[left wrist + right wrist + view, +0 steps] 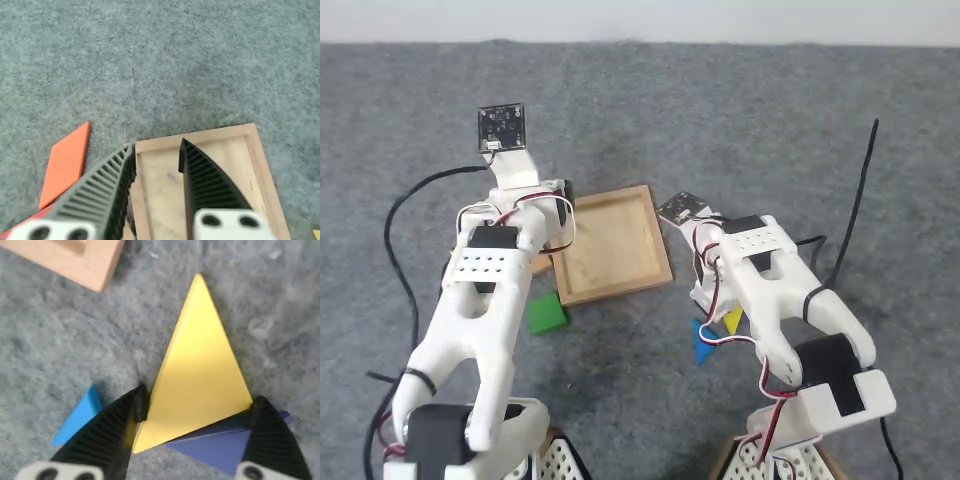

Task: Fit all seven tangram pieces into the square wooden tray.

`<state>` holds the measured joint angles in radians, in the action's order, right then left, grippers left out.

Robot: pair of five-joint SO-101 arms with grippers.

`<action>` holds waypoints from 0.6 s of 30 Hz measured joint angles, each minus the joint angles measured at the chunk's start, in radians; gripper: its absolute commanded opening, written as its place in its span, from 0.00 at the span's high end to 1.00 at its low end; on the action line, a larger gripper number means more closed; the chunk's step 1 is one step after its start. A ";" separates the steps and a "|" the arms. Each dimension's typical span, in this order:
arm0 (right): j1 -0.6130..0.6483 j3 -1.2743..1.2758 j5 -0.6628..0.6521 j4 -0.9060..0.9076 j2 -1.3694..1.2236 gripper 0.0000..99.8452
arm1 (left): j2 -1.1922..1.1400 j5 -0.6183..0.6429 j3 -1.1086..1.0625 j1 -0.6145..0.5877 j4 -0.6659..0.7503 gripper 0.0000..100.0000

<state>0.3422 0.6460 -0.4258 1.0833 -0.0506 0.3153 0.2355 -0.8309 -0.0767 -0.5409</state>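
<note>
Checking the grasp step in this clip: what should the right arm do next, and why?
Probably close the right gripper on the yellow triangle: its open jaws flank the triangle's wide end, and the piece lies outside the tray.

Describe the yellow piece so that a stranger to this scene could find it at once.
Start at the wooden tray on the grey table, then look off its corner nearest the right arm. The piece lies there between that arm's jaws: the only yellow triangle, overlapping a dark blue piece, a light blue piece beside it.
</note>
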 measured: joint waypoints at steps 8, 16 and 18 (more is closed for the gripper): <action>-0.017 0.000 -0.025 0.002 0.003 0.71 | 0.000 0.000 0.000 0.000 0.000 0.86; -0.011 0.008 -0.084 0.002 0.002 0.62 | 0.000 0.000 0.000 0.000 0.000 0.86; -0.011 0.005 -0.117 0.002 0.002 0.62 | 0.000 0.000 0.000 0.000 0.000 0.86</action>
<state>0.3314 0.6506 -0.5424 1.0848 -0.0491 0.3153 0.2355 -0.8309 -0.0767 -0.5409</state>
